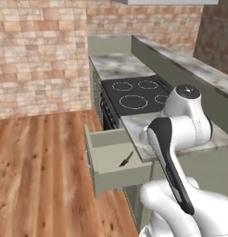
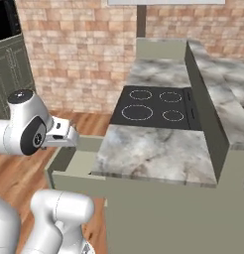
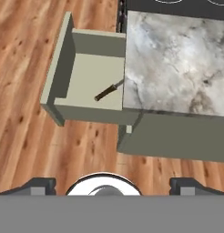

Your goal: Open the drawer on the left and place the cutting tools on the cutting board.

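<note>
Knife [image 3: 108, 92] lies diagonally in the open drawer [image 3: 63, 73], blade under the counter [image 3: 177, 63]; fingers [image 3: 41, 185] spread wide.

No readable text, labels, brands, numbers or signs anywhere. Checked all three views; nothing legible.
</note>
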